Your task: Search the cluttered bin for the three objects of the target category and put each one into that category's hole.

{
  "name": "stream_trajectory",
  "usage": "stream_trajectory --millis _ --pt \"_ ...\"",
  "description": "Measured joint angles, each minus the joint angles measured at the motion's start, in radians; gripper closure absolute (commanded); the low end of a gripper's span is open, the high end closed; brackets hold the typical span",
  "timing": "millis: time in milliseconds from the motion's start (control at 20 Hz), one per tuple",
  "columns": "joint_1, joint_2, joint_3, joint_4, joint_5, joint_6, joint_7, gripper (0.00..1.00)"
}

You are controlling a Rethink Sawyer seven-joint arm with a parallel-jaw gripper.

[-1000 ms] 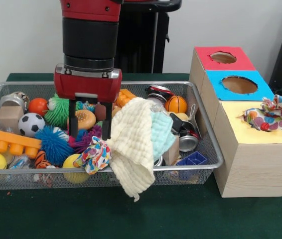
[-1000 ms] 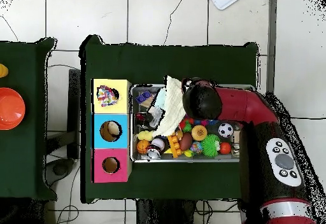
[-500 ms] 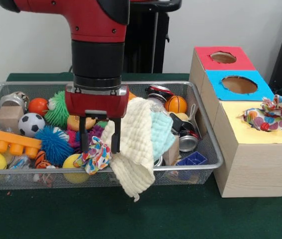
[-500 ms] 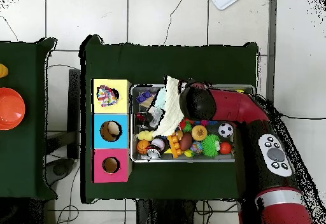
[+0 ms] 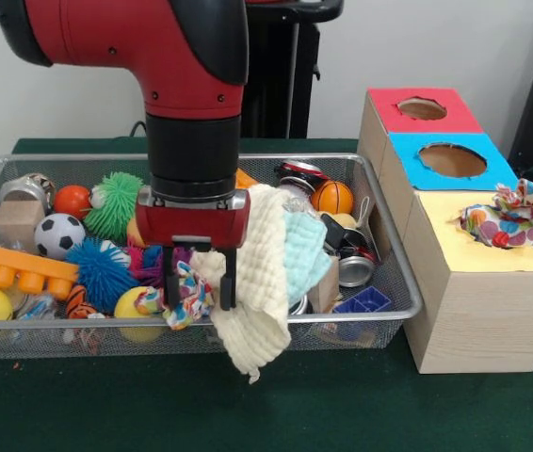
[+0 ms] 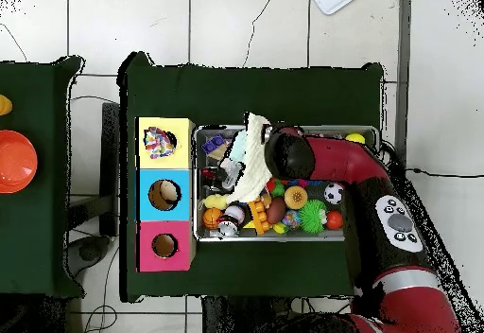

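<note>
The gripper (image 5: 198, 285) is standing low in the bin (image 5: 394, 254), its 2 fingers (image 5: 230, 279) spread open on either side of a patterned cloth (image 5: 184, 294) near the bin's front wall. The fingers are straddling the bunched cloth without visibly pinching it. Just to the right in the front view, a cream cloth (image 5: 255, 282) is hanging over the front rim, and a pale teal cloth (image 5: 306, 248) is lying against it deeper in the bin.

Around the gripper, toys are crowding the bin: a blue spiky ball (image 5: 100, 271), a green spiky ball (image 5: 116, 202), a soccer ball (image 5: 58, 234), an orange block (image 5: 14, 267), a small basketball (image 5: 332, 197) and tins (image 5: 353, 269).

Beside the bin, a box (image 5: 464, 311) is showing 3 holes, on red (image 5: 422, 109), blue (image 5: 452, 160) and yellow (image 5: 507, 240) panels. A second patterned cloth (image 5: 508, 216) is sitting bunched in the yellow hole, partly sticking out.

In the overhead view the arm (image 6: 340, 164) is covering the gripper, over the bin's (image 6: 288, 236) side farthest from the robot.
</note>
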Motion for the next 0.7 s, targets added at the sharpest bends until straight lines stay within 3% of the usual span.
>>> stream_trajectory --millis 350,400,700 --pt "0.012 0.011 -0.011 -0.011 -0.037 -0.001 0.000 0.00" --pt "0.019 0.011 -0.018 -0.017 -0.053 0.000 0.000 1.00" --pt "0.030 0.011 -0.031 -0.033 -0.081 0.005 0.000 1.00"
